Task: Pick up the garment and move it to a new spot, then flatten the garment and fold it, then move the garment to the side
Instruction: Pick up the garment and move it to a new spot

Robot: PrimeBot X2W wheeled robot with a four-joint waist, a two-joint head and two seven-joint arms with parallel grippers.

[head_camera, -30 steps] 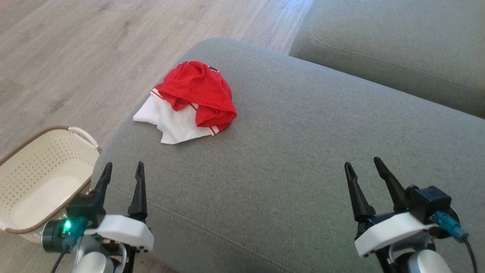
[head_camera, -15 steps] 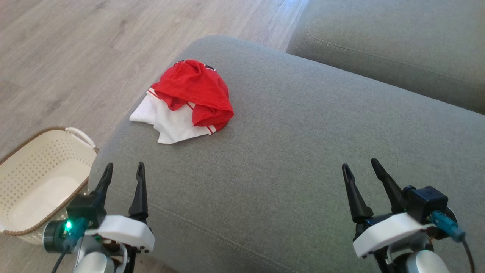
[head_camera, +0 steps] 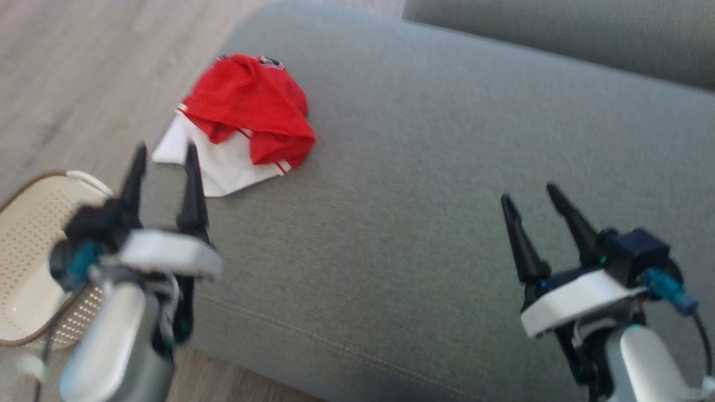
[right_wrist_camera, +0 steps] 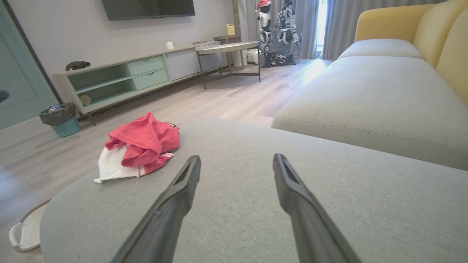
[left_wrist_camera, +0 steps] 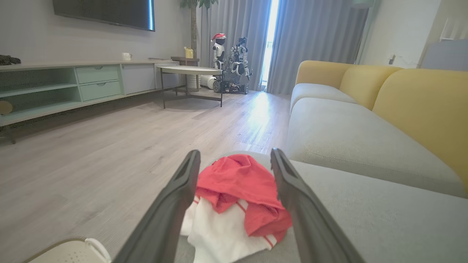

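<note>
item 1: garment, red and white, crumpled in a heap. we find it on the grey cushion, near the far left edge, close to the wooden floor.
item 2: left tool, fingers spread, nothing between them. we place it over the cushion's left edge, near the garment's white part. in the left wrist view the heap lies ahead, framed between the two fingers.
item 3: right tool, fingers spread, nothing between them. we place it over bare cushion, well apart from the garment.
item 4: basket, cream, perforated, brown-rimmed. we see it on the floor beside the cushion's near left corner, partly behind the left arm.
</note>
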